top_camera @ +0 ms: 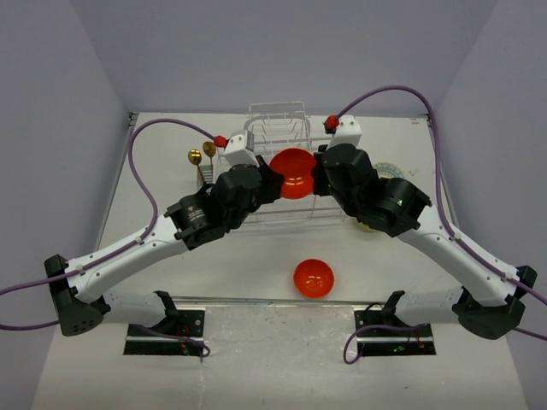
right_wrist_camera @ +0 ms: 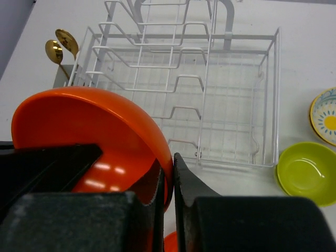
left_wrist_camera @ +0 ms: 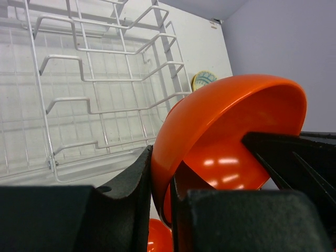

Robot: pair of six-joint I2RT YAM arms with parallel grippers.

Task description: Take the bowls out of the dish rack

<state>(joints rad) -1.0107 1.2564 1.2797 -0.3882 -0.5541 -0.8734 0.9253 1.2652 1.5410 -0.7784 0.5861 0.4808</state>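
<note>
Above the middle of the dish rack (right_wrist_camera: 275, 105), a glossy orange-red bowl (top_camera: 293, 173) hangs between the two arms. The left gripper (left_wrist_camera: 161, 194) is pinched tight on its rim from the left, one finger inside the wall and one outside. The right gripper (right_wrist_camera: 169, 189) is clamped on the opposite rim in the same way.

The rack shows no bowl in any slot that the wrist views reach, so this one is probably the first to go in. Three others are still on the table (top_camera: 222, 265). A second orange-red bowl (top_camera: 313, 278) sits on the near side, between the arms. A lime-green bowl (right_wrist_camera: 306, 173) lies just off the rack's near right corner, and a patterned bowl (right_wrist_camera: 326, 116) lies a little farther back on the right. What seems next is to set the held bowl down in the rack.

The bowls are smooth, round and shallow, and the orange-red ones are shiny enough to mirror the lights. They look like hard plastic or glazed ware, slick under the pads. The rack is thin white coated wire, an open grid with upright stepped loops. Two gold spoons (right_wrist_camera: 60, 44) stand at its far left corner, polished and reflective.
</note>
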